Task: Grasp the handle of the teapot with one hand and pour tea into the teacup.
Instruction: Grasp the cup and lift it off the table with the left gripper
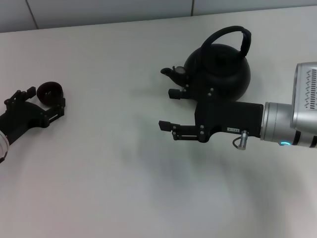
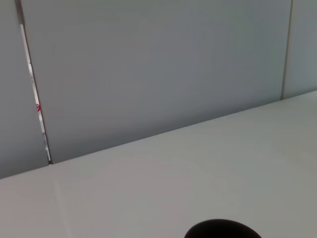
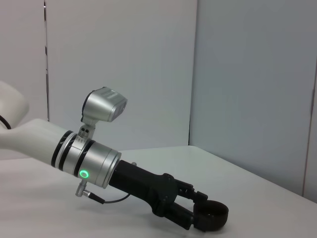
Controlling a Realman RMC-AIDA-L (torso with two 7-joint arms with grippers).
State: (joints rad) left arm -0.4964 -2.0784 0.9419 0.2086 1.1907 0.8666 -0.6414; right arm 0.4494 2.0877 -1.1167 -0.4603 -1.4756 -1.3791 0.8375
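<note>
Left end effector [image 1: 55,102] at head view's far left grips the teacup [image 1: 49,91] between its fingers on the table [image 1: 124,188]. Right end effector [image 1: 168,109], fingers spread and empty, hovers centre-right, just below the teapot [image 1: 218,72] at upper right; handle [image 1: 233,37] untouched.

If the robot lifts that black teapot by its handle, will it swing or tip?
Probably some swing: the teapot is round and would hang below its arched handle. It looks bulky, so likely heavy, more so if filled. The right gripper is open beside it, not yet holding the handle.
</note>
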